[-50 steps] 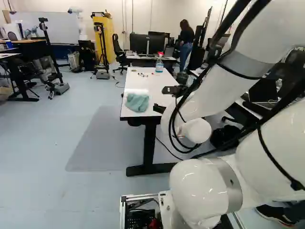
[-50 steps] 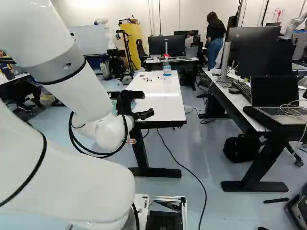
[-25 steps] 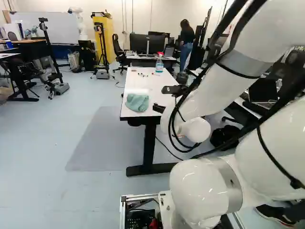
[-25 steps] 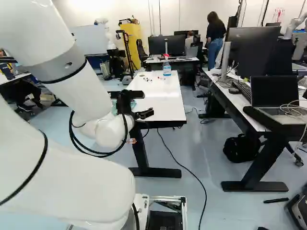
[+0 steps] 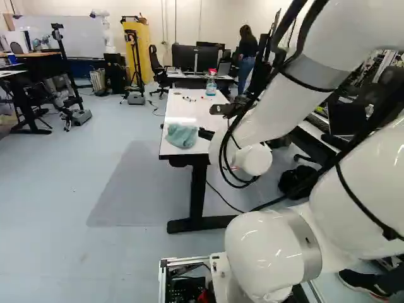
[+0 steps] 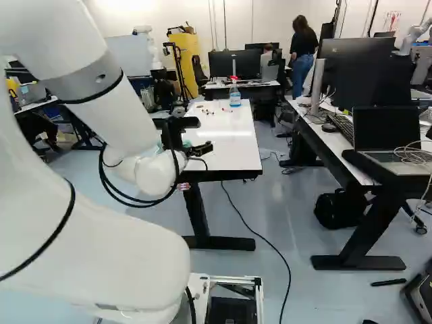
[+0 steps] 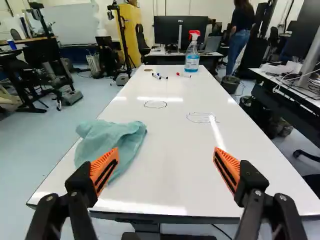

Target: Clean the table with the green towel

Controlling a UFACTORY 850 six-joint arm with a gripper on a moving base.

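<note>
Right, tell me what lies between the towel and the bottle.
A drawn oval and, nearer the bottle, some markers lie between it and the towel, as the wrist view shows.

Black office chair [image 5: 158, 66] beside a yellow cabinet [image 5: 142, 50].

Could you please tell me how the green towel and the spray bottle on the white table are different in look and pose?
The green towel lies low and crumpled, while the spray bottle stands upright. The towel is one plain soft green; the bottle is see-through, with blue liquid and a red-and-white head. The towel is at the table's near end, the bottle towards its far end. Both rest on the white table.
</note>
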